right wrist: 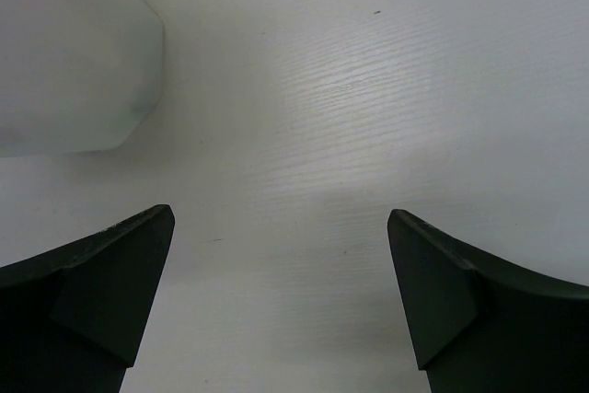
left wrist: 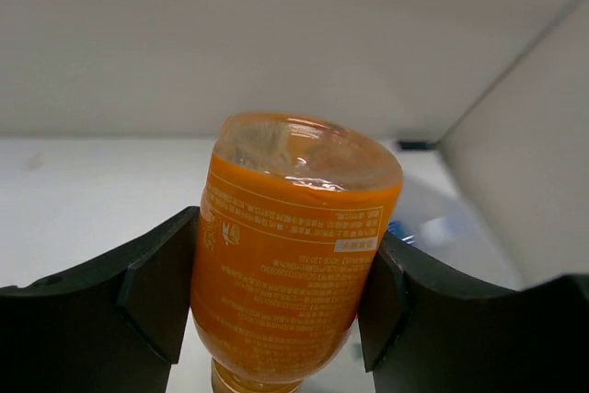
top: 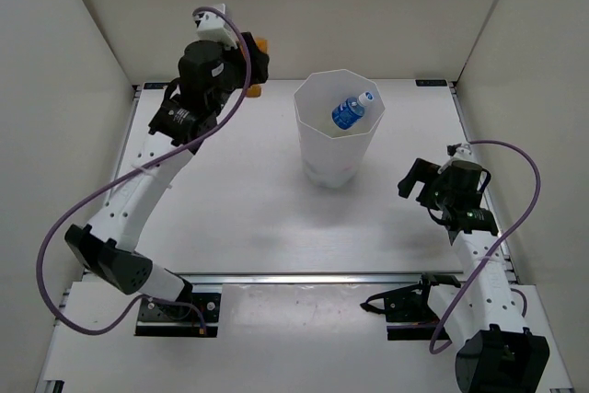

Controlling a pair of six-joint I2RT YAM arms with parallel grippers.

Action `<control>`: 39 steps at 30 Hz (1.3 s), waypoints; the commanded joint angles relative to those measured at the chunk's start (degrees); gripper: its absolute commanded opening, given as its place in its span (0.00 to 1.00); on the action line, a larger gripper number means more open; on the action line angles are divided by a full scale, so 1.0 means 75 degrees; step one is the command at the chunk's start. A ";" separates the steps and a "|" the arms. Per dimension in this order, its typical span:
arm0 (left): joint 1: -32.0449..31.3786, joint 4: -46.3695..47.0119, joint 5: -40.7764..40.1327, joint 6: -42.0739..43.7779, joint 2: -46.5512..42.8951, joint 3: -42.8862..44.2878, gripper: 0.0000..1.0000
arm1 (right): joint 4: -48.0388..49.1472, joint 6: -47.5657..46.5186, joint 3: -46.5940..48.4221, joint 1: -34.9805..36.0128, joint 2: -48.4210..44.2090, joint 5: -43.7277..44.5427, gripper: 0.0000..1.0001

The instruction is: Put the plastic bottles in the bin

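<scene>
**Orange bottle in the grip, bin off to one side**

The left jaws are closed part-way on the orange bottle [left wrist: 294, 264], one pad on each side of its labelled body, base pointing away from the wrist and neck towards it; they hold it clear of the bench [top: 230, 200]. The bin [top: 317, 149] stands well off to the right of these jaws, with a blue-labelled bottle [top: 350, 112] already lying inside; no other bottles are in view. The right jaws are spread wide and hold nothing, bare bench between them and the bin's wall just beyond the left-hand one.

The grip bears on a smooth, rounded label, so the bottle may twist or slip during a quick swing; letting go before the jaws are over the rim would probably drop it onto the bench; a low approach could knock the tall, light bin over.
</scene>
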 commanded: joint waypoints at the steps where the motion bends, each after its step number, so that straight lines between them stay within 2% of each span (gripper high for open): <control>1: -0.0552 0.1345 0.0032 -0.0758 0.0314 0.0248 0.61 | 0.0310 -0.0212 0.0008 0.0059 -0.0180 0.0040 0.99; 3: -0.0950 0.2058 0.0196 -0.0642 0.0666 0.0447 0.66 | 0.0262 -0.0201 -0.0026 0.0059 -0.0202 0.0121 0.99; 7: -0.1514 0.1664 0.0067 -0.0606 0.2095 0.1815 0.73 | 0.0181 -0.0342 0.0067 0.0082 -0.0250 0.0110 0.99; 9: -0.1619 0.1477 0.0489 -0.0571 0.2530 0.2157 0.90 | 0.0216 -0.0388 0.0067 0.0036 -0.0320 0.0098 0.99; 11: -0.1830 0.1277 0.0513 -0.0501 0.2905 0.2544 0.97 | 0.0157 -0.0377 0.0067 0.0047 -0.0378 0.0203 0.99; 13: -0.1936 0.1031 0.0455 -0.0361 0.3023 0.2930 0.99 | 0.0041 -0.0412 0.0114 0.0036 -0.0379 0.0378 1.00; 19: -0.1937 0.0680 0.0292 -0.0266 0.2181 0.2734 0.99 | -0.0205 -0.0646 0.0477 0.0012 -0.0309 0.0637 0.99; 21: -0.1948 0.0468 0.0104 -0.0231 0.1387 0.2324 0.99 | -0.0381 -0.0728 0.0629 0.0000 -0.0320 0.0661 0.99; 25: -0.1656 -0.0256 -0.0633 -0.0639 -0.0708 0.0057 0.99 | -0.0942 -0.0880 0.0770 0.0035 -0.0157 0.0462 0.99; 27: -0.0910 -0.0761 -0.0717 -0.1177 -0.1739 -0.1723 0.99 | -0.1340 -0.0834 0.0887 0.0070 0.0112 0.0531 1.00; 28: -0.0627 -0.1204 -0.0589 -0.1366 -0.2303 -0.2161 0.98 | -0.1401 -0.0857 0.0980 0.0094 0.0299 0.0520 0.99; 30: 0.0612 -0.2107 -0.0635 -0.1670 -0.2903 -0.3565 0.99 | -0.1798 -0.0776 0.1121 0.0222 0.0628 0.0718 0.99; 32: 0.1340 -0.3207 -0.0647 -0.1498 -0.3292 -0.4282 0.99 | -0.2056 -0.0822 0.1238 0.0328 0.0944 0.0964 0.99; 33: 0.1345 -0.3525 -0.1018 -0.1485 -0.3537 -0.4774 0.99 | -0.2093 -0.0822 0.1250 0.0317 0.1050 0.0907 0.99; 35: 0.1158 -0.3773 -0.1406 -0.1520 -0.4169 -0.5221 0.99 | -0.1930 -0.0810 0.1216 0.0456 0.0911 0.0767 0.99; 39: 0.1356 -0.3658 -0.1058 -0.1579 -0.4897 -0.5692 0.99 | -0.1788 -0.0576 0.1273 0.0621 0.0664 0.0625 0.99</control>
